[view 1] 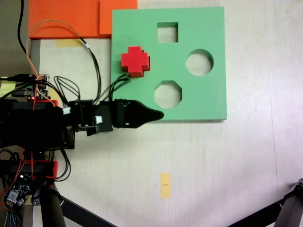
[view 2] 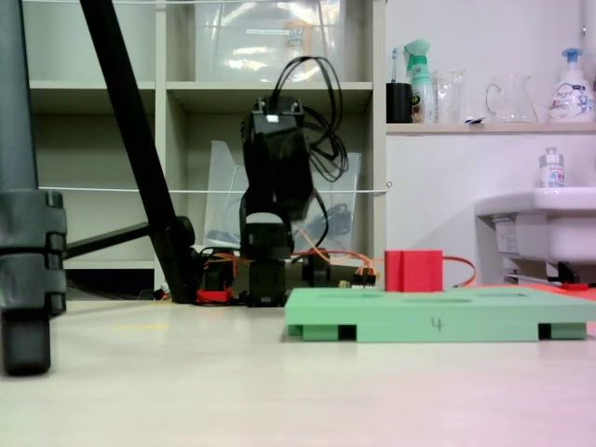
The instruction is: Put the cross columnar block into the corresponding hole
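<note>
Tripod legs (view 2: pixel 33 279) are seen nearest, the gripper (view 1: pixel 158 115), jaw state not to be told, is held at the board's (view 1: pixel 208 94) lower edge, and the block (view 1: pixel 135 61), seemingly seated in its hole at ten o'clock, suggests only withdrawal is called for.

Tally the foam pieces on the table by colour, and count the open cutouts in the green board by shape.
Red foam: 1, the cross block standing on the green board.
Green foam: 1, the board.
Orange foam: 2 pieces at the board's top left in the fixed view from above.
Total foam pieces: 4.
Square cutout: 1.
Round cutout: 1.
Octagonal cutout: 1.
Total open cutouts: 3.
</note>
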{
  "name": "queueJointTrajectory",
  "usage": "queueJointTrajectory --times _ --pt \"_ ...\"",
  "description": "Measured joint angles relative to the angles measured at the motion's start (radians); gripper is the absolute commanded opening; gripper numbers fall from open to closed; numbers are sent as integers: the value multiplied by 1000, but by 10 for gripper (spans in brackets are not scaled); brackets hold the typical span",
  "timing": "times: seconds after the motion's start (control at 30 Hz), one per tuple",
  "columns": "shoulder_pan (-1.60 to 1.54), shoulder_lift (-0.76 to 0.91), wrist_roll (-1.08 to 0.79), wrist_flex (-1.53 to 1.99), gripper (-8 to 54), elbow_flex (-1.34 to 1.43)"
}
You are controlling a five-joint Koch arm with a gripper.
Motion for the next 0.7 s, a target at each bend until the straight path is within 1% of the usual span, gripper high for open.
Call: queueJointTrajectory --times 0.23,0.37,0.47,0.6,0.63,0.7 --pt "66 86 -94 -428 512 534" --pt "72 118 -112 -591 512 762" --pt "72 121 -117 -680 512 865" --pt "72 121 -115 -710 511 913" --pt "72 123 -115 -712 506 922" --pt "72 123 -115 -718 435 936"
